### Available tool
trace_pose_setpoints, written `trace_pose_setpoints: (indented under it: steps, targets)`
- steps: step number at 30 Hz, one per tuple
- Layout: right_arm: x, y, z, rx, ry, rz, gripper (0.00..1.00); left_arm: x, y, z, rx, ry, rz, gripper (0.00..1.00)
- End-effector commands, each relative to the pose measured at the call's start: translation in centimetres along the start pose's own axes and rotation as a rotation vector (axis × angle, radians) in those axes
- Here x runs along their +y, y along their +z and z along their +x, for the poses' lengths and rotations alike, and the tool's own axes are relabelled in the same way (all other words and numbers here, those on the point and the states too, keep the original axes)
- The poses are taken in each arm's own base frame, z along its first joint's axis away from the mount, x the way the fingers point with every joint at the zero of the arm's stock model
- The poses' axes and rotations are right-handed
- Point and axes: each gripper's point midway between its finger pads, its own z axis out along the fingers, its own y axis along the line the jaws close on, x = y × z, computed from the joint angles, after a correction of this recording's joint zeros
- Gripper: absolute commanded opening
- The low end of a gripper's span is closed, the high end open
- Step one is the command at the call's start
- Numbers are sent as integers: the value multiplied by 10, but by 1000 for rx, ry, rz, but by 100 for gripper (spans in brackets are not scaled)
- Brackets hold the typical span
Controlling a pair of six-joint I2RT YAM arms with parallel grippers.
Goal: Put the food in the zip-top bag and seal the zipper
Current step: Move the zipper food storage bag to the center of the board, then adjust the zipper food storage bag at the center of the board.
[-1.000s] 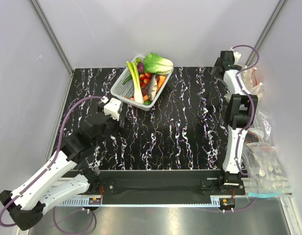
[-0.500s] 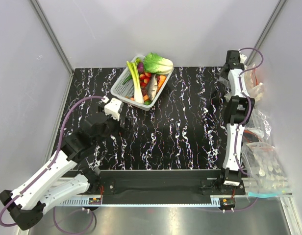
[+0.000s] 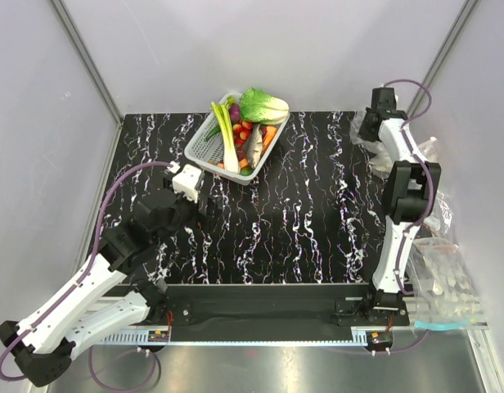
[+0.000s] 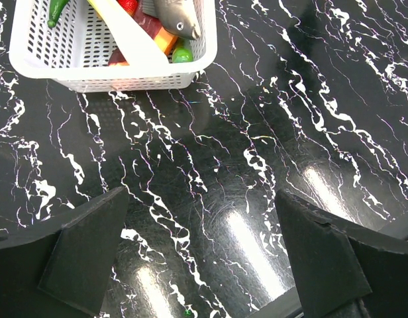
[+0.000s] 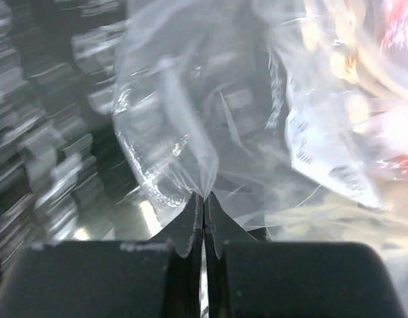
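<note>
Clear bag, one, pinched by right gripper; left gripper gapes wide near one basket

Baskets: you are seeing one.
Leeks: one is lying inside the basket.
Cabbages: one is resting on the basket's far corner.
Clear bags: several are lying well right of the basket; you are not getting a firm count.
</note>
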Motion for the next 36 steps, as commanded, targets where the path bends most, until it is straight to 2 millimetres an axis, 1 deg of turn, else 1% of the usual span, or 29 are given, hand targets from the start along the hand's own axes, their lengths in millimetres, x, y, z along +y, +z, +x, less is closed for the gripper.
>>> trace_pose_setpoints:
  steps: [1, 2, 3, 4, 5, 7, 8, 10, 11, 13, 14, 15, 16, 18, 19, 20, 21, 22, 23, 24, 25, 27, 28, 29, 30, 31, 33, 34, 36]
  targets:
    - [92, -95, -25, -163, -118, -346, 0, -5, -4, -17, -61, 0, 29, 99]
    - [96, -109, -2, -136, -130, -387, 0, -5, -4, -17, -60, 1, 32, 99]
    - [111, -120, 8, -140, -144, -445, 0, -5, -4, -17, -57, 1, 33, 99]
    - [129, -133, 28, -125, -179, -504, 0, -5, -4, -17, -59, 1, 34, 99]
    - [132, -147, 57, -94, -205, -539, 0, -6, -4, -17, -58, 1, 38, 99]
    - [145, -165, 85, -91, -239, -591, 0, -8, -4, -16, -56, 2, 46, 99]
    - [152, -182, 118, -65, -289, -638, 0, -9, -4, -16, -56, 1, 52, 99]
    - [161, -204, 144, -56, -333, -698, 1, -11, -4, -17, -55, 1, 64, 99]
    - [162, -220, 166, -39, -369, -739, 7, -12, -3, -16, -52, 0, 72, 99]
    - [166, -244, 190, -15, -425, -818, 17, -13, -3, -16, -50, -1, 75, 99]
    - [166, -262, 204, -15, -454, -860, 30, -14, -3, -16, -50, 0, 77, 99]
    - [163, -271, 210, -13, -470, -883, 37, -13, -2, -15, -44, 0, 74, 99]
    - [157, -286, 212, -42, -485, -911, 41, -13, -2, -15, -43, 2, 73, 99]
    - [150, -298, 207, -97, -479, -917, 63, -12, -2, -15, -45, 4, 71, 99]
    - [142, -303, 201, -146, -457, -896, 72, -11, -1, -15, -43, 2, 64, 99]
    - [133, -296, 191, -191, -433, -819, 81, -11, -1, -14, -40, 3, 62, 99]
    - [128, -295, 186, -206, -406, -781, 88, -11, 0, -13, -37, 5, 60, 99]
    - [124, -292, 177, -223, -380, -733, 88, -9, 0, -13, -37, 6, 50, 99]
    - [112, -279, 169, -231, -346, -624, 88, -9, 1, -13, -35, 6, 48, 99]
    - [111, -275, 166, -222, -319, -588, 88, -8, 2, -12, -31, 6, 44, 99]
    - [114, -265, 166, -199, -318, -561, 88, -8, 2, -11, -27, 8, 42, 99]
    - [110, -248, 168, -159, -293, -480, 89, -8, 5, -10, -20, 8, 40, 99]
    - [113, -234, 167, -124, -254, -432, 89, -9, 5, -11, -21, 6, 43, 99]
    - [100, -220, 168, -100, -230, -334, 89, -9, 6, -11, -18, 4, 44, 99]
    - [99, -214, 164, -86, -169, -302, 89, -10, 11, -8, -1, -4, 43, 99]
    - [85, -192, 165, -48, -126, -237, 89, -13, 13, -6, 17, -8, 56, 99]
    - [68, -174, 161, -9, -9, -193, 88, -19, 19, -4, 55, -19, 73, 99]
    - [45, -158, 154, -3, 63, -152, 88, -23, 20, -2, 73, -19, 91, 99]
    - [15, -146, 145, -35, 137, -66, 88, -25, 24, 1, 97, -11, 99, 99]
